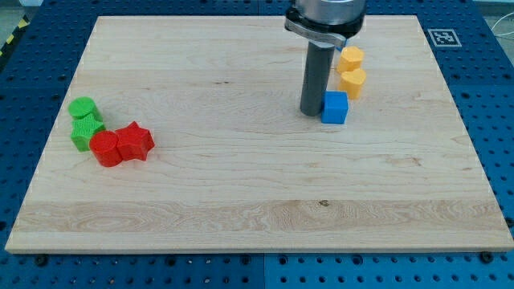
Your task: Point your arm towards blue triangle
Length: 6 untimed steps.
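Note:
A blue block (335, 107) sits on the wooden board in the upper right part of the view; its shape looks blocky from here. My tip (312, 111) rests on the board just to the view's left of the blue block, touching or nearly touching its side. The dark rod rises from there to the arm's mount at the view's top.
Two yellow blocks (352, 58) (353, 81) stand just above and right of the blue block. At the view's left sit a green cylinder (82, 108), a green block (85, 131), a red cylinder (105, 149) and a red star (135, 142). The board's edge (257, 249) runs along the bottom.

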Each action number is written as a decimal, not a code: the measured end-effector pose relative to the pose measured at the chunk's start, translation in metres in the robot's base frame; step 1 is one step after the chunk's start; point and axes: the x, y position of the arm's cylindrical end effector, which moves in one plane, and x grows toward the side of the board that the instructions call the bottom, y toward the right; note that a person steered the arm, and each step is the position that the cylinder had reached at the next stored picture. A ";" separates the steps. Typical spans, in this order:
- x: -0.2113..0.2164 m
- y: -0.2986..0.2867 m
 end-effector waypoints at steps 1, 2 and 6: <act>0.003 0.010; 0.005 0.023; 0.009 0.006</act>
